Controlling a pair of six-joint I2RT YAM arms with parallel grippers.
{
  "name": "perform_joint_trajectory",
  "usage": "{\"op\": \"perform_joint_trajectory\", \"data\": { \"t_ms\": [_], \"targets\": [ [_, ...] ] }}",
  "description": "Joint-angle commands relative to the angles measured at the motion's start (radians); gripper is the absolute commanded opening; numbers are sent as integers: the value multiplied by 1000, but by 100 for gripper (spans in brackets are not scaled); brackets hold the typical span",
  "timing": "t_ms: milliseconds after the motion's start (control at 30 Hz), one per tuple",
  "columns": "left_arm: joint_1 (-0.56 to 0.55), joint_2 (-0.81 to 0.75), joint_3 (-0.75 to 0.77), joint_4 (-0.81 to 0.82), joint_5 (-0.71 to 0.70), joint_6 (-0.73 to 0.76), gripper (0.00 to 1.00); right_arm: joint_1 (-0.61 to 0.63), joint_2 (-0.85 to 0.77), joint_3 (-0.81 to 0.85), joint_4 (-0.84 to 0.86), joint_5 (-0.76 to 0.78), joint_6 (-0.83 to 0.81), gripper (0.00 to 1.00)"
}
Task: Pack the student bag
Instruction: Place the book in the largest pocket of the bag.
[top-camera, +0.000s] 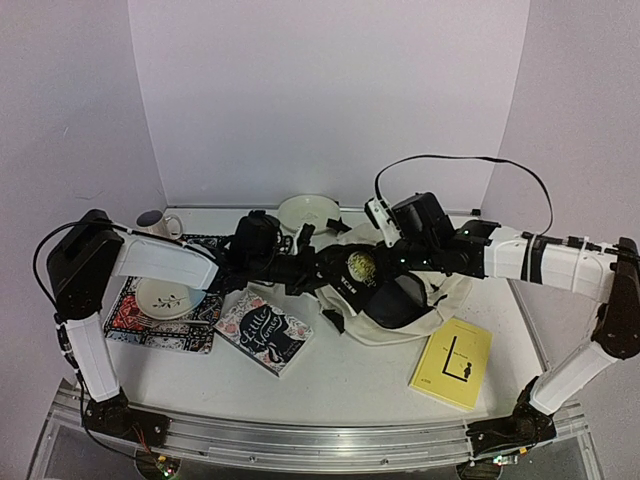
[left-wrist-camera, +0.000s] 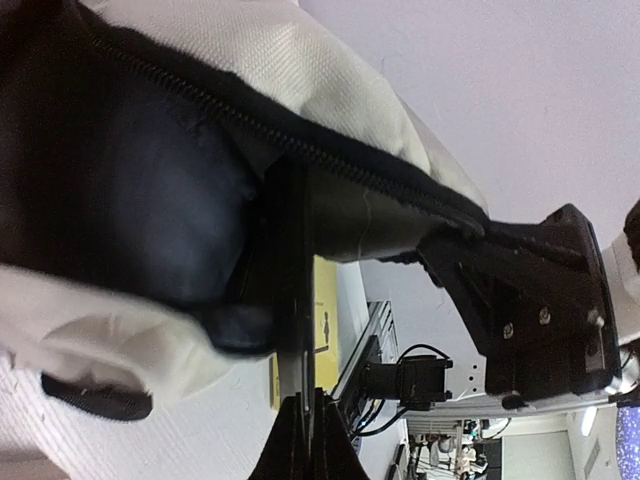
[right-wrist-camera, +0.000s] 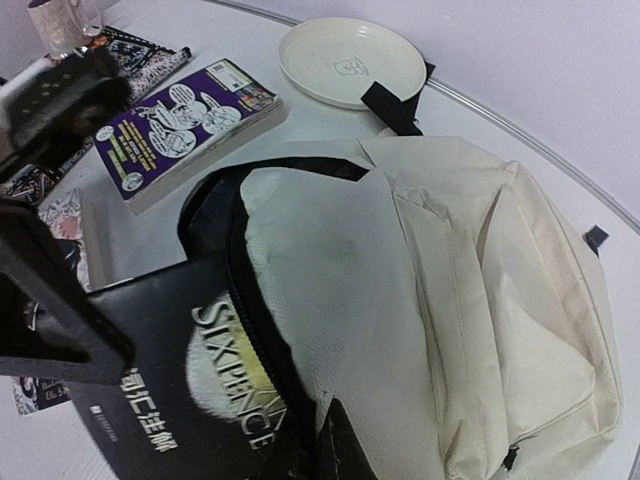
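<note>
Cloth is the whole problem with the student bag (right-wrist-camera: 480, 300). It lies slumped, front pocket up, on the table (top-camera: 350, 395) a little right of centre, cream and limp, with its dark zipper mouth turned toward the left arm. It looks light and soft, with no stiffness of its own, so I judge the mouth will sag shut unless it is lifted. The zipper rim or a black strap is the sensible place to take hold, since the smooth panels would only bunch. The right gripper (right-wrist-camera: 318, 450) does just that, jaws pinched narrow on the zipper rim and holding the opening up. A black book (right-wrist-camera: 200, 400) with SIXPENCE on its cover sits partway in the mouth, and the left gripper (left-wrist-camera: 303, 440) has its jaws closed on a thin dark edge that appears to be this book. Beyond the bag, a purple book (right-wrist-camera: 190, 120) lies beside a cream plate (right-wrist-camera: 350, 60) at the far side. A floral book (top-camera: 264, 333) lies near the bag's left, beside a patterned placemat (top-camera: 160, 335) that carries a small dish (top-camera: 168, 297), with a mug (top-camera: 152, 222) behind it. A yellow book (top-camera: 452, 362) lies just in front of the bag, to the right.
</note>
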Motion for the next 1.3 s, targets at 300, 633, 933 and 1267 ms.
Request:
{"op": "perform_joint_trajectory", "data": {
  "t_ms": [300,633,933,1267],
  "targets": [
    [-1,172,118,127,-18,-104,0,23,-61,40,91,-27,-26,0],
    [-1,211,107,126,-77,-169,0,25,-59,37,116,-66,-28,0],
    [-3,253,239,191,-25,-222,0,45,-77,45,128,-76,-32,0],
    [-6,222,151,343,1,-321,0,55,-101,33,131,-54,-39,0]
  ]
}}
